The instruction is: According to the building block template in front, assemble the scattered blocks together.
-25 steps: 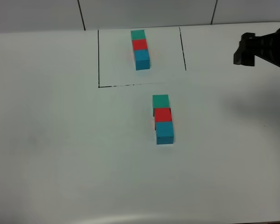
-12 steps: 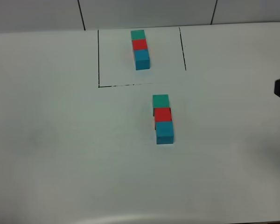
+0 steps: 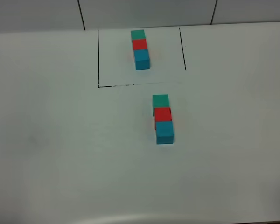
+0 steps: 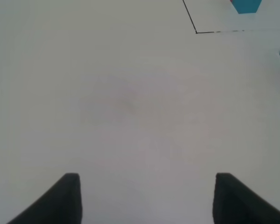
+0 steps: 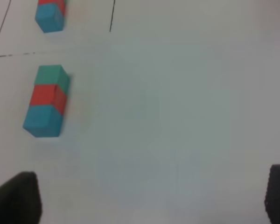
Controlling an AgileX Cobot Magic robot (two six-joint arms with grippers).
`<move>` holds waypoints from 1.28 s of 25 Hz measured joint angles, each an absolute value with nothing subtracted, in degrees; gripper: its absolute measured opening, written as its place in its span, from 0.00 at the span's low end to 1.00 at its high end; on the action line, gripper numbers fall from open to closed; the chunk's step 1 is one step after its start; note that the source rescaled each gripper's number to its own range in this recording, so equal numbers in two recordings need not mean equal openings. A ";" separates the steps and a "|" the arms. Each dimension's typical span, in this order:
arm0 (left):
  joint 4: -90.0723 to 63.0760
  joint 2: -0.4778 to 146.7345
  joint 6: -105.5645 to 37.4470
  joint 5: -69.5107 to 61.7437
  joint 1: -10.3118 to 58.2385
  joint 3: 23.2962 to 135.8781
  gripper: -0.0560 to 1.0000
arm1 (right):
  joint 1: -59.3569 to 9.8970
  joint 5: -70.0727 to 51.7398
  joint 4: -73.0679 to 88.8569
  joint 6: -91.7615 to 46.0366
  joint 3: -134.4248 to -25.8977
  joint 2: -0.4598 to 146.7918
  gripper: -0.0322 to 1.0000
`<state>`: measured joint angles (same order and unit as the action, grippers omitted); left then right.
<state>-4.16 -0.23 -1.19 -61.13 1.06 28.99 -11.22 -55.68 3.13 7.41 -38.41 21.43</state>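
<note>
The building block template [image 3: 140, 49] is a green, red, blue row inside a thin black rectangle [image 3: 98, 56] at the far middle of the table. The scattered blocks lie joined in one row just in front of it: green [image 3: 160, 101], red [image 3: 162, 114], blue [image 3: 164, 132]. The right wrist view shows the same row [image 5: 45, 94] off to one side, away from my right gripper [image 5: 151, 198], which is wide open and empty. My left gripper [image 4: 147, 198] is open over bare table. Neither arm shows in the exterior high view.
The white table [image 3: 60, 154] runs back to a tiled wall [image 3: 144, 11]. The frame's drawn corner [image 4: 196, 31] and the template's blue end [image 4: 246, 4] show at the edge of the left wrist view.
My right arm, at the upper right a second ago, has pulled out past the right edge of the exterior high view. The blocks have not moved.
</note>
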 joint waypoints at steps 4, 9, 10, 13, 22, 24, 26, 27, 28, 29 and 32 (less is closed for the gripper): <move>-4.16 -0.23 -1.19 -61.13 1.06 28.99 0.34 | -11.22 -59.25 1.03 7.50 -36.01 13.76 0.96; -4.16 -0.23 -1.19 -61.13 1.06 28.99 0.34 | -11.22 -60.96 0.34 4.67 -33.66 5.00 0.96; -4.16 -0.23 -1.19 -61.13 1.06 28.99 0.34 | -11.22 -60.96 0.00 3.74 -33.16 3.31 0.95; -4.16 -0.23 -1.19 -61.13 1.06 28.99 0.34 | -11.22 -61.13 0.00 1.02 -30.85 -0.07 0.94; -4.16 -0.23 -1.19 -61.13 1.06 28.99 0.34 | -11.22 -61.19 3.27 0.90 -28.60 -0.33 0.91; -4.16 -0.23 -1.19 -61.13 1.06 28.99 0.34 | -11.22 -61.19 2.53 1.48 -28.60 -0.37 0.89; -4.16 -0.23 -1.19 -61.13 1.06 28.99 0.34 | -11.22 -61.15 2.32 1.61 -28.55 -0.44 0.88; -4.16 -0.23 -1.19 -61.13 1.06 28.99 0.34 | -11.22 -61.15 2.32 1.66 -28.55 -0.44 0.87; -4.16 -0.23 -1.19 -61.13 1.06 28.99 0.34 | -11.22 -61.15 2.32 1.66 -28.55 -0.44 0.86; -4.16 -0.23 -1.19 -61.13 1.06 28.99 0.34 | -11.22 -61.15 2.32 1.66 -28.55 -0.44 0.85; -4.16 -0.23 -1.19 -61.13 1.06 28.99 0.34 | -11.22 -61.15 2.30 1.68 -28.50 -0.44 0.82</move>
<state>-4.16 -0.23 -1.19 -61.13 1.06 28.99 -11.22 -61.15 2.30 1.68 -28.50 -0.44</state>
